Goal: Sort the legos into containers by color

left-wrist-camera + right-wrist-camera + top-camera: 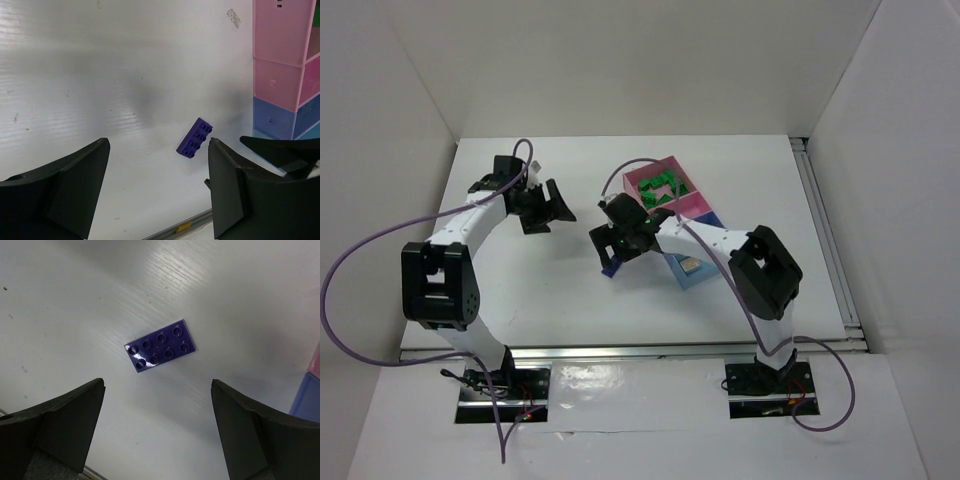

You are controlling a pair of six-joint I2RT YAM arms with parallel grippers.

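Note:
A purple lego (160, 345) lies flat on the white table, studs up, also seen in the left wrist view (195, 138) and peeking out under the right arm (611, 268). My right gripper (157, 425) hangs open just above it, with nothing between its fingers. My left gripper (157, 190) is open and empty too, off to the left (552, 210). The containers (692, 208) stand in a row at the right. The far pink one holds several green legos (661, 187). The light blue one (700, 277) holds a cream lego (691, 264).
The row of containers shows pink and blue walls (277, 65) at the right of the left wrist view. A blue container corner (307, 397) stands just right of my right gripper. White walls enclose the table, with a metal rail (620, 350) along its near edge.

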